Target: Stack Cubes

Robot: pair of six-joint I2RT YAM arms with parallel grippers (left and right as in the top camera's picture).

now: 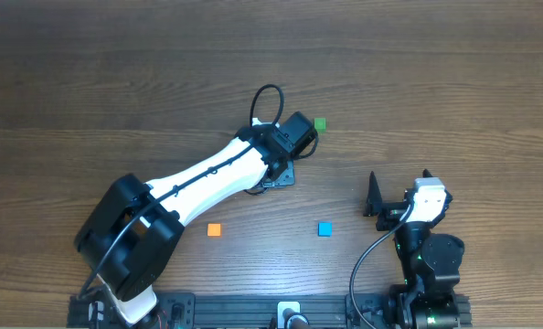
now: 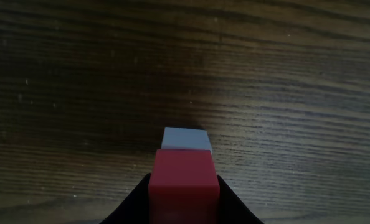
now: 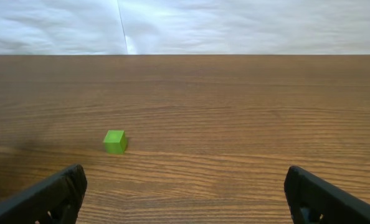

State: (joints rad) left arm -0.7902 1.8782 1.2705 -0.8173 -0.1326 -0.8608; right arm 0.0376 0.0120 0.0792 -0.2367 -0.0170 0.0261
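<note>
Red cube [image 2: 182,186] sits pinched in my left pincer [image 2: 184,182], with a grey cube [image 2: 186,139] just beyond it. From above I see a green cube [image 1: 320,123] near the table's middle, and an orange cube [image 1: 214,230] and a blue cube [image 1: 324,228] toward the arms' edge. My right pincer [image 3: 185,179] is spread wide.

Left arm [image 1: 207,174]: white link, black joints, looping black cable [image 1: 270,87]; right arm [image 1: 427,256]: black, white wrist.

Centre: small red plastic cube [image 2: 184,183] between the left gripper [image 2: 184,199] fingers; small grey plastic cube [image 2: 186,139] on the wooden table [image 1: 116,73] just beyond, partly hidden by it.
Beside that gripper: small green plastic cube [image 1: 320,123], at its right.
Near the bases: small orange plastic cube [image 1: 214,229] left, small blue plastic cube [image 1: 324,228] right, well apart.
</note>
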